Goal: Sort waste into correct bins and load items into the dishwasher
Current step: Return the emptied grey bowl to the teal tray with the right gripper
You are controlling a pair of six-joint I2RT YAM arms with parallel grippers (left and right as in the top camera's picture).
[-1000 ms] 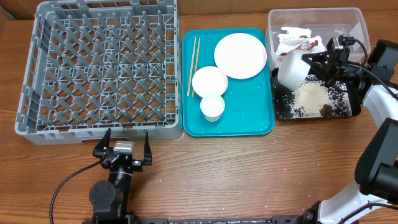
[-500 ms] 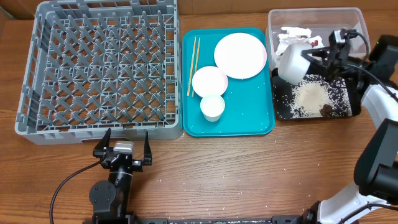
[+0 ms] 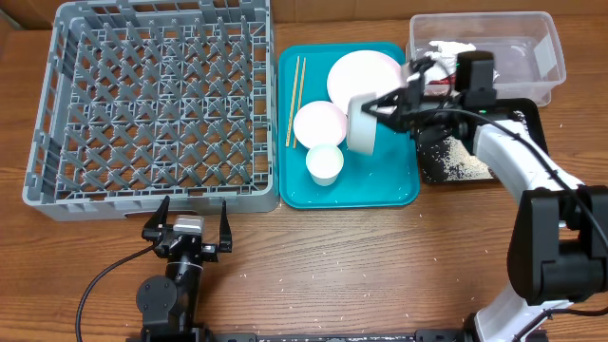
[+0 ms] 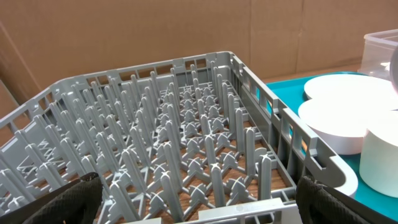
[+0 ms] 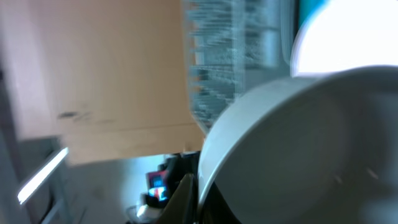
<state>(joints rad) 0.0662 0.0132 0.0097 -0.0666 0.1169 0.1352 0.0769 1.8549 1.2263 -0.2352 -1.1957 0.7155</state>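
Swung from the black tray (image 3: pixel 532 106) to above the teal tray (image 3: pixel 380 185), our right gripper (image 3: pixel 382 103) pinched a tilted white bowl (image 3: pixel 362 125) by its rim, a hold we feared could slip onto the cup (image 3: pixel 325 164); our left gripper (image 3: pixel 188 217) sat wide open.

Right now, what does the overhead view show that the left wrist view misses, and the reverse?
Only overhead: the right fingers shut on a tilted bowl over the teal tray, the chopsticks, and the black tray with rice.
Only left wrist: the cardboard wall behind the rack.
Both: rack, teal tray, plate, second bowl, cup, tub, and the open left fingers.
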